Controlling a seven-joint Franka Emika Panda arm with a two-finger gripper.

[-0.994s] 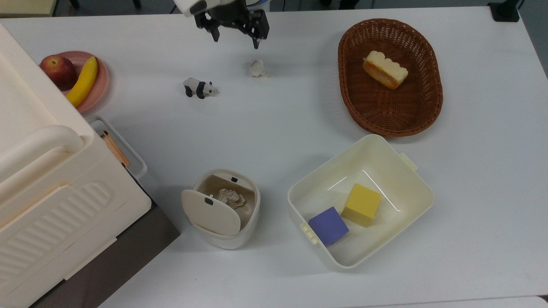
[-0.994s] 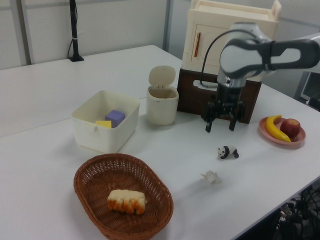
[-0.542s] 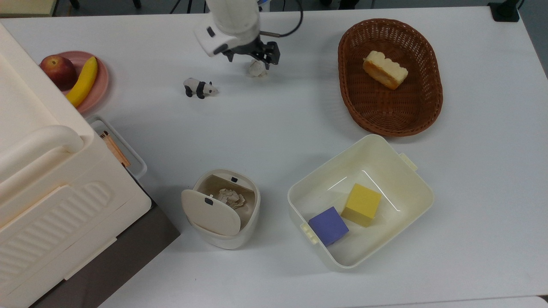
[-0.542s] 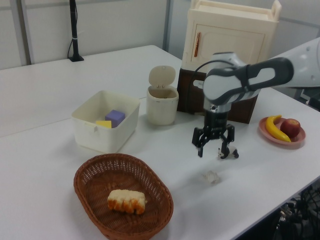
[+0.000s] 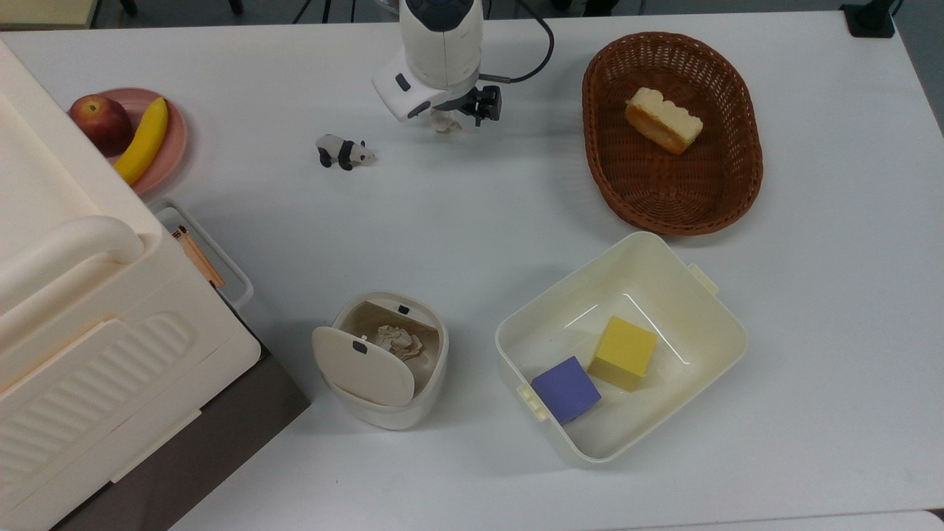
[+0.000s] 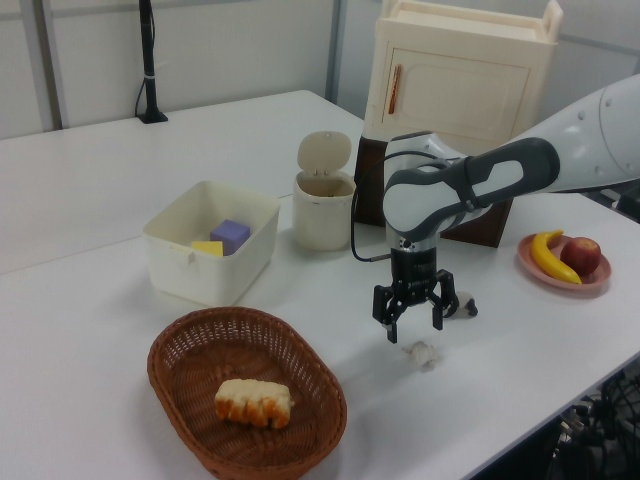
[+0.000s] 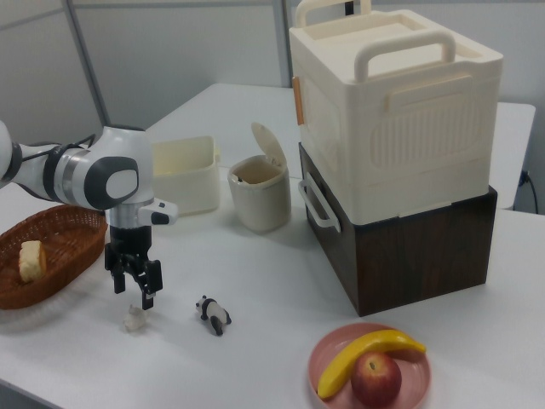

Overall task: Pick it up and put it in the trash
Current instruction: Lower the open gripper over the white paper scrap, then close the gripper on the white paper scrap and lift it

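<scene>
While the gripper (image 6: 410,318) hangs spread, the paper wad (image 6: 423,352) lies just below it.
Seen in the left view, the wad sits at the gripper's five o'clock on the table (image 5: 472,221); the open bin (image 5: 435,354) stands well apart.

Two cubes (image 5: 592,372), two paper wads (image 5: 445,122), one panda (image 5: 344,152), one basket (image 5: 737,193).

White-and-grey rounded arm (image 6: 470,185), black cable, black two-finger jaws.
</scene>
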